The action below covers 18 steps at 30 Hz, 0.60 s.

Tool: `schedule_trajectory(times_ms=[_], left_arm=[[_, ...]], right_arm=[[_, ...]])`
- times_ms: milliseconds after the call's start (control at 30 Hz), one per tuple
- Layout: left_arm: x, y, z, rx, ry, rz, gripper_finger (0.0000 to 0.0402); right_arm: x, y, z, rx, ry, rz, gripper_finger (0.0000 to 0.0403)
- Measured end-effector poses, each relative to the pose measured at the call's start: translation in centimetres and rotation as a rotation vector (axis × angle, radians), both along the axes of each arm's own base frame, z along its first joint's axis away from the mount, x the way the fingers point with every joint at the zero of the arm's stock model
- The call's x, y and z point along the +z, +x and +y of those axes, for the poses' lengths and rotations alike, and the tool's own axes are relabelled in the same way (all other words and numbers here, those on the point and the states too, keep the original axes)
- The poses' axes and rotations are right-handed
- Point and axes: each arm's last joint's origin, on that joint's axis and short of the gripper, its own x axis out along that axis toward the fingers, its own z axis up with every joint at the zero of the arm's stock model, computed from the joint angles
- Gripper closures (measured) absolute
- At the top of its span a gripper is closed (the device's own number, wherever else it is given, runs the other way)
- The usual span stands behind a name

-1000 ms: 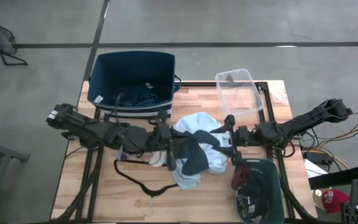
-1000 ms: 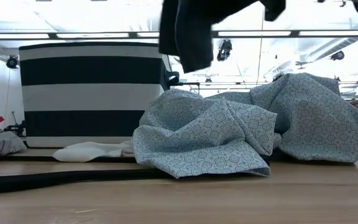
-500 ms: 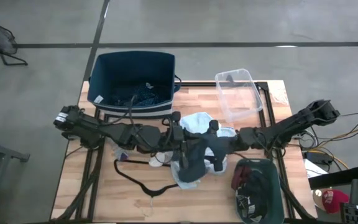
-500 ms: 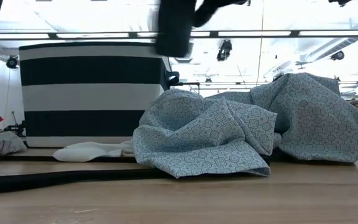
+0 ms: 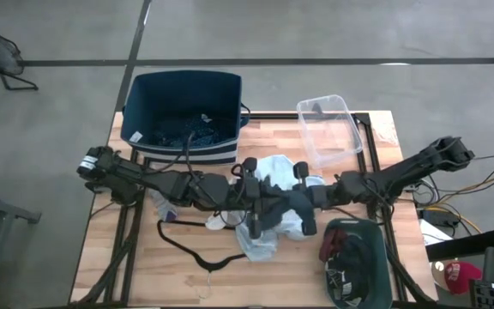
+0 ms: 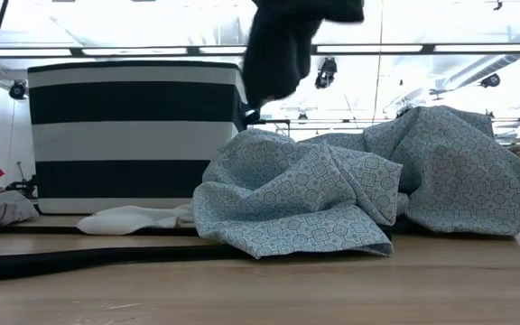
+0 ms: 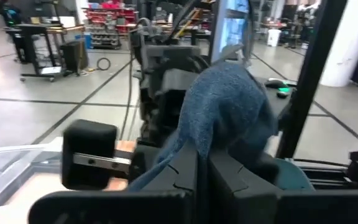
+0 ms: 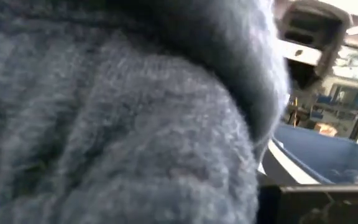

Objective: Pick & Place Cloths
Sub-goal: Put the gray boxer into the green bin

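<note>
While both grippers meet mid-tabletop, left gripper (image 5: 249,184) fingers clench the dark teal cloth (image 5: 268,210) aloft for handover; right gripper (image 5: 303,190) fingers' state: cannot tell.

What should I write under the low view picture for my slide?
A dark cloth hangs above the crumpled blue shirt, with the striped bin behind.

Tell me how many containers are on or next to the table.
3: the striped navy bin at the table's far left edge, the clear plastic tub at far right, the green basket at near right.
</note>
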Motion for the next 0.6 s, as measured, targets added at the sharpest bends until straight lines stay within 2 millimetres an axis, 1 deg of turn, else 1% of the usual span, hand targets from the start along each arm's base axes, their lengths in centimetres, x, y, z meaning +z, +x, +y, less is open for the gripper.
schedule_trajectory(times_ms=[100, 233, 300, 467, 600], left_arm=[[-0.1, -0.2, -0.3, -0.013, 0.002, 0.012, 0.0374], [0.3, -1.0, -0.2, -0.019, 0.004, 0.047, 0.0346], [0.3, -1.4, -0.2, -0.049, 0.009, 0.076, 0.033], [-0.6, -2.0, -0.7, -0.123, -0.01, 0.192, 0.0292], [-1.3, -2.4, -1.4, -0.146, -0.003, 0.267, 0.0281]], right_arm=[[0.5, -1.0, -0.3, 0.004, 0.023, 0.035, 0.039], [1.0, -2.5, -0.8, 0.01, 0.08, 0.103, 0.0391], [1.3, -3.4, -1.0, 0.014, 0.11, 0.121, 0.0392], [2.9, -6.4, -1.4, 0.056, 0.173, 0.114, 0.0393], [3.7, -9.1, -1.7, 0.137, 0.273, 0.22, 0.0392]])
